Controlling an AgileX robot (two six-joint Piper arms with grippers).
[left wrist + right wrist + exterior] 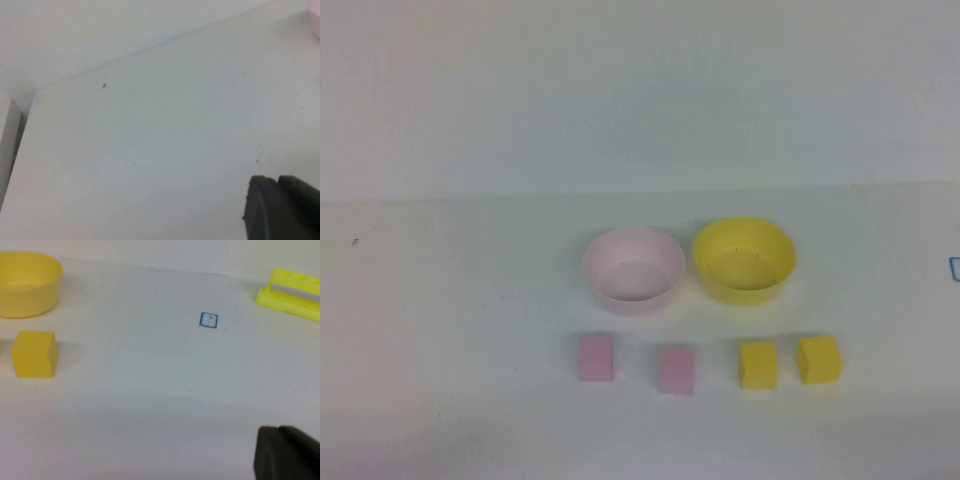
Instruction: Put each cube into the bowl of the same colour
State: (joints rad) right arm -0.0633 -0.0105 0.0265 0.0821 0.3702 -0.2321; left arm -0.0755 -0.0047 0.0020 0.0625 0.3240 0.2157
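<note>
Resting matte cubes (596, 358) — left gripper (282, 207), right gripper (287, 452) aside

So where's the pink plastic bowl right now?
High view: the round pale pink plastic bowl sits mid-table, left of the yellow plastic bowl, behind two pink foam cubes.

Lab-like: bare white table (440, 330)

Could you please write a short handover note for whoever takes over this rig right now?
Left tool: only a dark tip shows in the left wrist view, over bare table, away from the cubes.
Right tool: same in the right wrist view, off to the side of the outer yellow cube.
Pink bowl and yellow bowl sit side by side, both empty.
In a row before them: two pink cubes, inner yellow cube, outer one.
Done: nothing. Left: all four cubes.
</note>
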